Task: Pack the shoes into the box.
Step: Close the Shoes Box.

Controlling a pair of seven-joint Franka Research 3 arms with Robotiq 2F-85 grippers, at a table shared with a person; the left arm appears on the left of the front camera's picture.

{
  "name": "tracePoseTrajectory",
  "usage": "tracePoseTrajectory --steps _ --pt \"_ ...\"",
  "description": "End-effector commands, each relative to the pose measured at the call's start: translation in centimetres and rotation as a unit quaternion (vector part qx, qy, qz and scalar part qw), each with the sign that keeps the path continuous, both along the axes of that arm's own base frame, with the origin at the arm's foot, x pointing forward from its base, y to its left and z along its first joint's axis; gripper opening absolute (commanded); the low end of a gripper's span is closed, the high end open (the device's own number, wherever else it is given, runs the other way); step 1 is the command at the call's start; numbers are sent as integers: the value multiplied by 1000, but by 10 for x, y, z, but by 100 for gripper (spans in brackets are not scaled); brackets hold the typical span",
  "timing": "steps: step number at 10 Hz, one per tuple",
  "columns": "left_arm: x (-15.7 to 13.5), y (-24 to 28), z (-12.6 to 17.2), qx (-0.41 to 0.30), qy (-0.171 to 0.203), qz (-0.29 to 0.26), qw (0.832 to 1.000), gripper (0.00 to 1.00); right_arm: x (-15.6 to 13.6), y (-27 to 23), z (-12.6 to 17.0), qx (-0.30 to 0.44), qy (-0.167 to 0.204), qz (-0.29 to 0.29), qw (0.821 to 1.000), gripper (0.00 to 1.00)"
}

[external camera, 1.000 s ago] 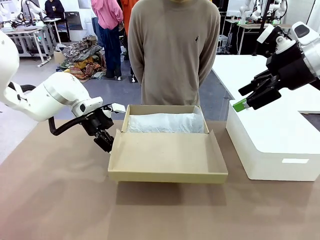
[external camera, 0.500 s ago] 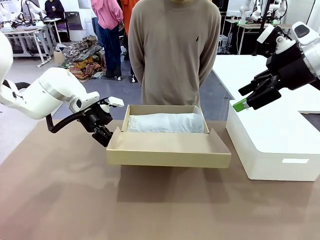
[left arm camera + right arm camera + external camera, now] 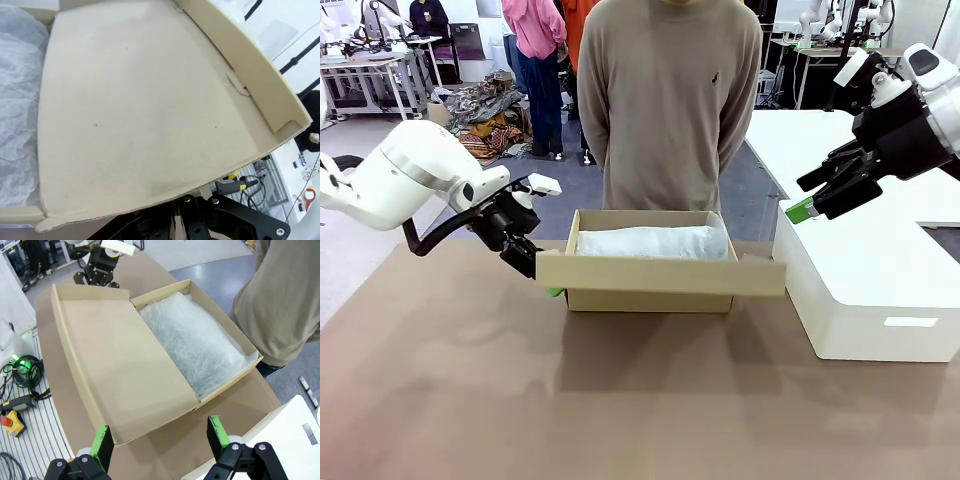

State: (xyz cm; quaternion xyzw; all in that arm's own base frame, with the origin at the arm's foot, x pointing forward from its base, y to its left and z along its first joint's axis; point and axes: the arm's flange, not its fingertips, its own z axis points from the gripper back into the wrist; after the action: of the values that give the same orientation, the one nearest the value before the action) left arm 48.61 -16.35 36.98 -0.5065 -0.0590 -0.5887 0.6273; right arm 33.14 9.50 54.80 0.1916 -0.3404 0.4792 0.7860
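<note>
From the front, one tan box (image 3: 650, 262) sits mid-counter (image 3: 470, 400) before a person; white tissue paper (image 3: 650, 243) fills it, hiding whatever lies beneath. The left pincer (image 3: 532, 265) is shut and pushing up the raised lid (image 3: 660, 274) from beneath, partly hidden behind it. The right pincer (image 3: 825, 190) hangs open and empty over one white block (image 3: 870, 290). The left wrist view shows the lid's inner face (image 3: 145, 110), its own fingers mostly concealed. The right wrist view shows two green pads (image 3: 218, 432) spread apart above the box.
</note>
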Motion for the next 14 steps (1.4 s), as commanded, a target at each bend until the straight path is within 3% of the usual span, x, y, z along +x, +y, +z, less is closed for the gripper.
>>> tracePoseTrajectory --steps 1,7,10,14 --pt "-9 2 8 -21 -9 27 999 0 3 0 0 11 -6 11 1000 100" --pt "7 4 36 -50 -75 103 991 0 3 0 0 11 -6 11 1000 100" --pt "30 6 56 -17 -141 142 980 0 3 0 0 11 -6 11 1000 100" --pt "67 18 63 59 -183 205 960 0 3 0 0 11 -6 11 1000 100"
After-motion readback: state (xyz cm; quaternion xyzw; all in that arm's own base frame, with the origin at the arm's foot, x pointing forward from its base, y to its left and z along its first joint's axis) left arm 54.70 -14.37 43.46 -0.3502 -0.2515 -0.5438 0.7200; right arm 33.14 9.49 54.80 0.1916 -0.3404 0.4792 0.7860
